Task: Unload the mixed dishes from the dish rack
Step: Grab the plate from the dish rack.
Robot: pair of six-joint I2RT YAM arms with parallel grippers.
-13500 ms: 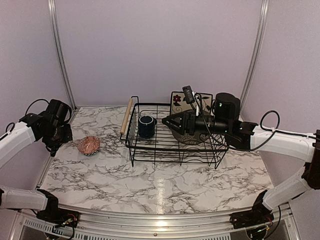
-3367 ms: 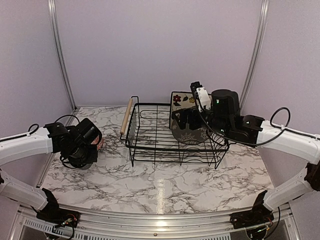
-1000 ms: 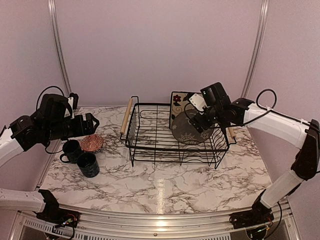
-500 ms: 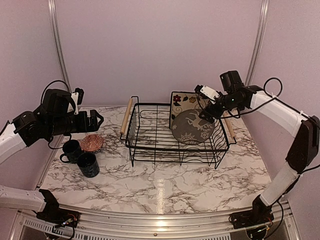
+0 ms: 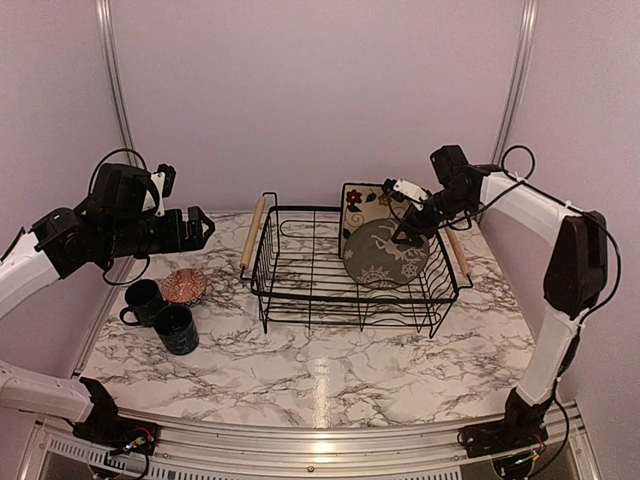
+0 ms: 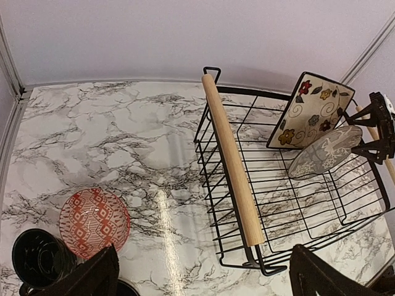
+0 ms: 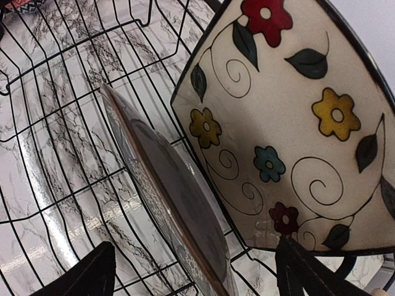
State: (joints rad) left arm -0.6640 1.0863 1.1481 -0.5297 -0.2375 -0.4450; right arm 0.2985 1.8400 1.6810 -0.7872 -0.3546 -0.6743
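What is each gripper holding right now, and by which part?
Nothing is held. The left gripper is open over the table. The right gripper is open above the grey plate and floral plate in the rack, gripping neither.

Black wire dish rack [image 5: 350, 290]: left and middle stretch open from above. Light wooden handle [image 5: 253, 232] bars its left side. Right end crowded: round grey plate [image 5: 385, 253] stands tilted just before square cream floral plate [image 5: 362, 205], right gripper [image 5: 403, 225] over grey rim. Marble tabletop [image 5: 330, 370] free before rack. 2 dark teal mugs [image 5: 176, 328] and small red-lined bowl [image 5: 182, 286] block near-left edge.
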